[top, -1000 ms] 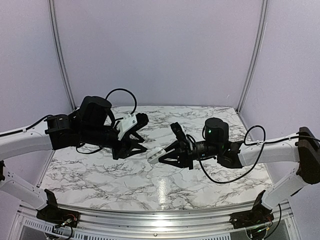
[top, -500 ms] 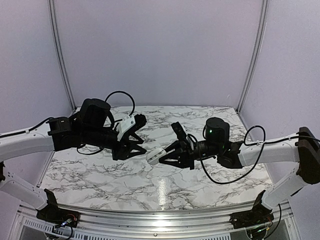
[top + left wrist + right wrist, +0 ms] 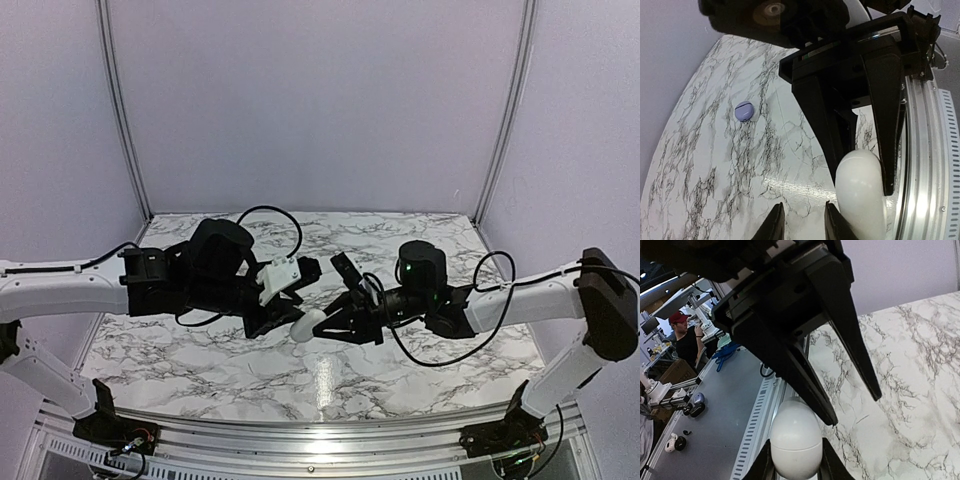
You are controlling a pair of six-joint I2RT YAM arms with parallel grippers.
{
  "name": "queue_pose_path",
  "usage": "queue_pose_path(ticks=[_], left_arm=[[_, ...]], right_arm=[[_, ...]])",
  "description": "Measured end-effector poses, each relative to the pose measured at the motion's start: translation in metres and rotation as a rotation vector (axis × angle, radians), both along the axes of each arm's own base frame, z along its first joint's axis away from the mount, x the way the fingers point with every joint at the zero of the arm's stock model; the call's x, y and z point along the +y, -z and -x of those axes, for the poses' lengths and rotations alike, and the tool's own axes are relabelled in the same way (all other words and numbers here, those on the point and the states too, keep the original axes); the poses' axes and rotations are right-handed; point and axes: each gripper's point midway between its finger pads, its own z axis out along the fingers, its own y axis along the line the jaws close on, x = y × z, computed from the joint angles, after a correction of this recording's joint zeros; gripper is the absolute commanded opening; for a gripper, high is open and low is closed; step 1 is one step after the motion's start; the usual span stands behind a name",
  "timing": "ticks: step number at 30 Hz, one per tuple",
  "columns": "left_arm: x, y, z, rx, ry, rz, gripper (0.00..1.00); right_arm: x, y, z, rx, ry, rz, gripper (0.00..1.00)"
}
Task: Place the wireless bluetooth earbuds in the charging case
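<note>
The white charging case (image 3: 795,442) is gripped by the right gripper (image 3: 795,466), its two fingers closed against the egg-shaped shell on either side, just below the seam. The case is held up off the table (image 3: 420,370), with its rounded end turned toward the left gripper (image 3: 802,226).

The left gripper's fingers (image 3: 810,385) are seen to stand apart, with nothing between them. In the right wrist view one fingertip is placed just beside the top of the case. Whether it is touching cannot be told. The other fingertip is spread well away from the case. In the left wrist view the case is seen just beside the left fingertips, clamped between the right gripper's long black fingers.

One closed lilac earbud (image 3: 744,111) case is seen lying flat on the table, well apart from the white case and from both grippers. A dark slit is shown across it, and no finer detail can be made out.

The table below the case is white marble with grey veins. An aluminium rail (image 3: 925,165) is fixed along the table's edge nearest the arm bases. Behind the case, pale lilac walls (image 3: 320,100) are joined by metal uprights. Past the rail, a person in a red cap (image 3: 687,335) is seen at a bench.
</note>
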Motion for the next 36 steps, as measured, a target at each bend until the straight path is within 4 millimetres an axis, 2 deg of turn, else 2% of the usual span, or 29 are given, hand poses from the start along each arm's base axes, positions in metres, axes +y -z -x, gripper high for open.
queue_pose_path(ticks=[3, 5, 6, 8, 9, 12, 16, 19, 23, 27, 30, 36], left_arm=[[0.0, 0.011, -0.008, -0.045, -0.047, -0.051, 0.53], [0.005, 0.013, -0.019, -0.077, -0.103, -0.075, 0.63], [0.008, 0.013, -0.025, -0.089, -0.13, -0.081, 0.69], [0.017, 0.01, -0.041, -0.104, -0.203, -0.079, 0.97], [0.021, 0.008, -0.049, -0.107, -0.236, -0.071, 0.99], [0.038, -0.001, -0.069, -0.105, -0.346, -0.008, 0.99], [0.065, -0.014, -0.089, -0.095, -0.479, 0.111, 0.99], [0.081, -0.027, -0.1, -0.098, -0.57, 0.205, 0.99], [0.09, -0.04, -0.11, -0.09, -0.673, 0.298, 0.99], [0.096, -0.04, -0.118, -0.07, -0.746, 0.323, 0.99], [0.096, -0.037, -0.123, -0.055, -0.778, 0.328, 0.99], [0.099, -0.035, -0.125, -0.037, -0.811, 0.339, 0.99]], right_arm=[[0.002, 0.012, -0.003, 0.06, 0.006, 0.031, 0.0], [0.0, 0.017, -0.01, 0.091, 0.023, 0.045, 0.0], [-0.002, 0.018, -0.016, 0.103, 0.043, 0.048, 0.0], [-0.009, 0.019, -0.034, 0.115, 0.099, 0.052, 0.0], [-0.014, 0.021, -0.047, 0.122, 0.14, 0.054, 0.0], [-0.031, 0.025, -0.084, 0.13, 0.274, 0.068, 0.0], [-0.044, 0.039, -0.116, 0.159, 0.378, 0.111, 0.0], [-0.046, 0.062, -0.136, 0.205, 0.43, 0.165, 0.01], [-0.043, 0.096, -0.154, 0.267, 0.47, 0.244, 0.03], [-0.043, 0.127, -0.171, 0.319, 0.511, 0.309, 0.11], [-0.045, 0.143, -0.185, 0.344, 0.54, 0.348, 0.15], [-0.046, 0.16, -0.206, 0.355, 0.58, 0.393, 0.31]])
